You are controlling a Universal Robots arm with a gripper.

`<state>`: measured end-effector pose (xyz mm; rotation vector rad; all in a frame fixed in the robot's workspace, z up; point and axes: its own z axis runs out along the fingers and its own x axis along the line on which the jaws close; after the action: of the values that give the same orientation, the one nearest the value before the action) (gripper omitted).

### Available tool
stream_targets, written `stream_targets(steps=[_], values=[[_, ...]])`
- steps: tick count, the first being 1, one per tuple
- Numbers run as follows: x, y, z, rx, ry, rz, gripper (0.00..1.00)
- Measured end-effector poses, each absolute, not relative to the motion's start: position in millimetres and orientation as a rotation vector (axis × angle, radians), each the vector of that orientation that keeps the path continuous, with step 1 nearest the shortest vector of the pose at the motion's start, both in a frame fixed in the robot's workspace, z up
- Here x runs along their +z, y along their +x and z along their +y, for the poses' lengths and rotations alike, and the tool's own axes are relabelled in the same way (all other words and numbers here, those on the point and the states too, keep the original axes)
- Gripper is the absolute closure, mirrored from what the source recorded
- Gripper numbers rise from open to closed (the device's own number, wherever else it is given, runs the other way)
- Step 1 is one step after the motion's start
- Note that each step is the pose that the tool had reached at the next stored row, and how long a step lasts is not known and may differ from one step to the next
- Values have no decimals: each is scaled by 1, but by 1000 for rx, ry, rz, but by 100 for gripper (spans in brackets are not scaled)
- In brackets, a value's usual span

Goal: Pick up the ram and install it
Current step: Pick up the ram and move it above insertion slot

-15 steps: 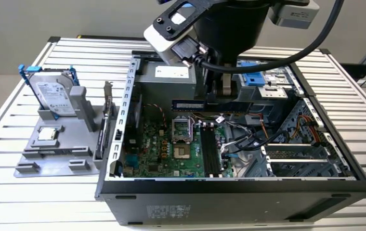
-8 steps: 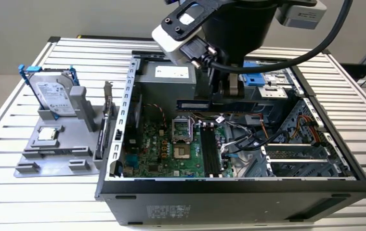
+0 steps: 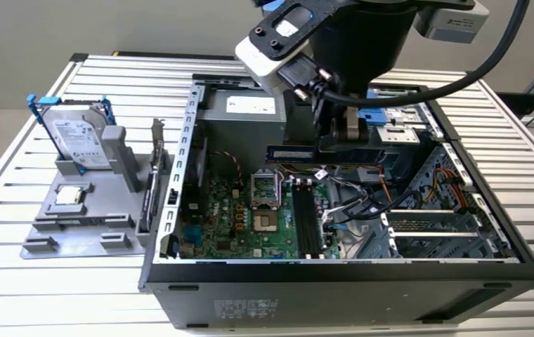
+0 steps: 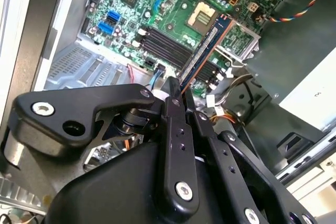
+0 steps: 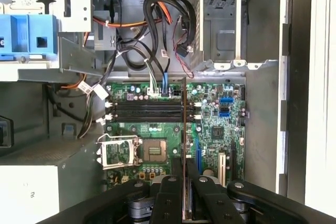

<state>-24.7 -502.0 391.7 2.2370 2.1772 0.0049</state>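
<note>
The ram [image 3: 294, 153] is a long dark stick that hangs level above the motherboard inside the open computer case [image 3: 342, 270]. My gripper [image 3: 334, 144] is shut on the middle of it. In the second wrist view the ram [image 4: 206, 50] sticks out from between the black fingers [image 4: 174, 109], over the row of black memory slots [image 4: 167, 43]. The first wrist view shows the ram [image 5: 184, 129] edge-on, as a thin line crossing one end of the slots [image 5: 144, 111]. The slots [image 3: 306, 221] lie below the stick, with air between them.
Beside the slots is the processor socket [image 3: 262, 223]. Bundled cables [image 3: 361, 200] and a drive cage with blue clips [image 3: 389, 116] crowd the case at the exterior view's right. Outside, on the left, a grey holder [image 3: 89, 225] carries a hard drive [image 3: 79, 140] and a square silver chip [image 3: 68, 196].
</note>
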Motion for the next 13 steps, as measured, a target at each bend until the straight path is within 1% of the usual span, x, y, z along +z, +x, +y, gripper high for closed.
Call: stream_targets(steps=[13], values=[[391, -13, -497, 5, 2237, 2177, 100]])
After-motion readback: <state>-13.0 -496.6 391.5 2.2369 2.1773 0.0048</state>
